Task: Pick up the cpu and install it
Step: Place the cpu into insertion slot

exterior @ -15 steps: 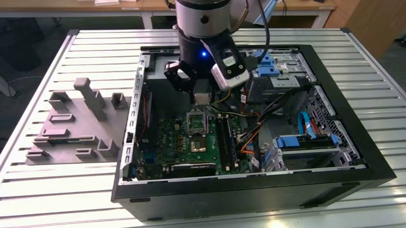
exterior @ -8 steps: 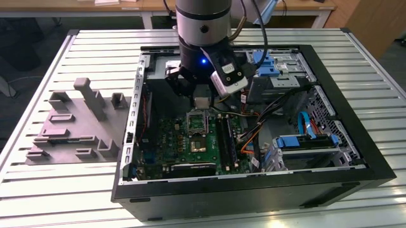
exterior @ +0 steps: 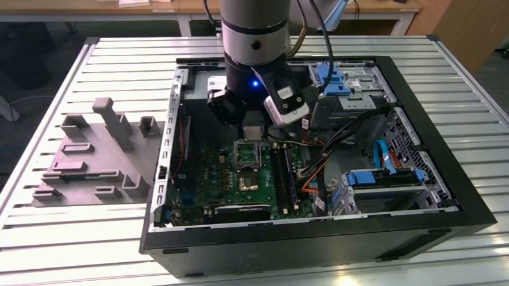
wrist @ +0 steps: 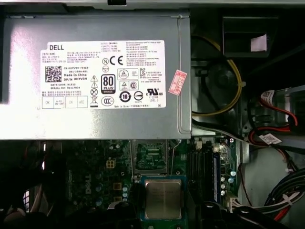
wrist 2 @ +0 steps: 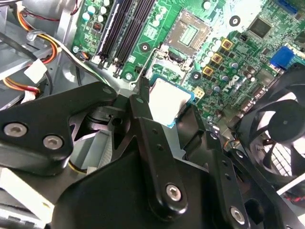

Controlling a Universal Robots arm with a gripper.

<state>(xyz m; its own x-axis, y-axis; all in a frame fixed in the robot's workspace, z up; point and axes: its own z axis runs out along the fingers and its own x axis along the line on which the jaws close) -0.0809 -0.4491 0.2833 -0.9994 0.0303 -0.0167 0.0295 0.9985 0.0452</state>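
Where the exterior view looks into the computer case (exterior: 318,244), the gripper (exterior: 253,134) hangs just over the socket (exterior: 247,156); in the second wrist view its fingers (wrist 2: 145,114) pinch the cpu (wrist 2: 167,99) on both sides; in the first wrist view the cpu (wrist: 163,199) appears just beside the socket (wrist: 151,156)

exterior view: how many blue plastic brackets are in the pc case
2. The far blue bracket is beside the arm, on the exterior view's right; the near blue bracket sits nearer the camera, further right. The arm may hide others.
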